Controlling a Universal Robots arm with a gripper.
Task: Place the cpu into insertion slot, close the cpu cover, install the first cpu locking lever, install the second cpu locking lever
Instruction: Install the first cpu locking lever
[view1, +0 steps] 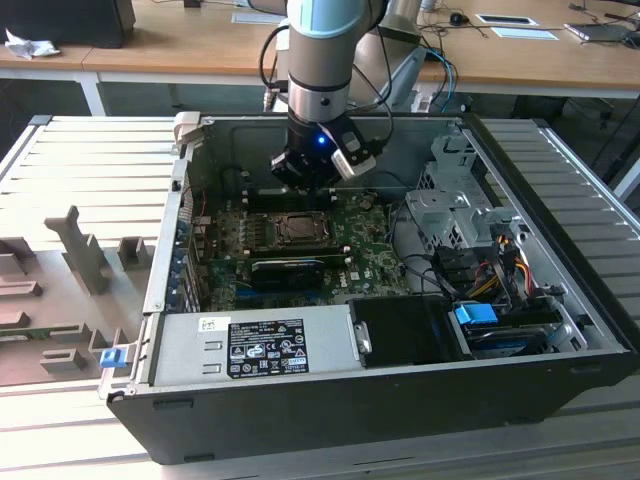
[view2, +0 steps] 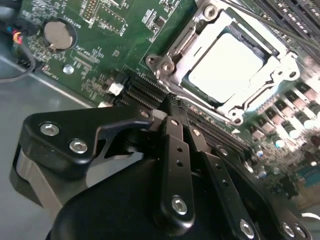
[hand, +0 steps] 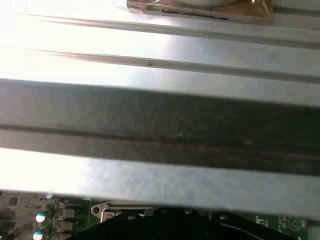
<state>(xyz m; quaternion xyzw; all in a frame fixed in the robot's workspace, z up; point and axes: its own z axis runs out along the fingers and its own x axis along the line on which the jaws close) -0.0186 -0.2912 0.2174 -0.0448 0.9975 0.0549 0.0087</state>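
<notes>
The cpu (view2: 227, 62) lies flat in the insertion slot (view1: 297, 229) on the green motherboard (view2: 125, 30), its silver top facing up. The silver cpu cover (view2: 287, 67) lies down around the chip's edges. In the exterior view my gripper (view1: 306, 182) hangs just above the board, a little behind the socket. In the second wrist view the gripper (view2: 172, 107) is beside the socket's corner, over the black card slots (view2: 145, 90). Its two black fingers (view2: 175, 150) are pressed together with nothing between them. I cannot make out how the locking levers stand.
The board sits inside an open computer case (view1: 330, 400) with a power supply (view1: 255, 345) at the front. A drive cage (view1: 450, 210) and coloured cables (view1: 490, 270) are at the exterior view's right. A metal case wall (hand: 160, 115) stands close to the wrist. A coin battery (view2: 59, 34) is on the board.
</notes>
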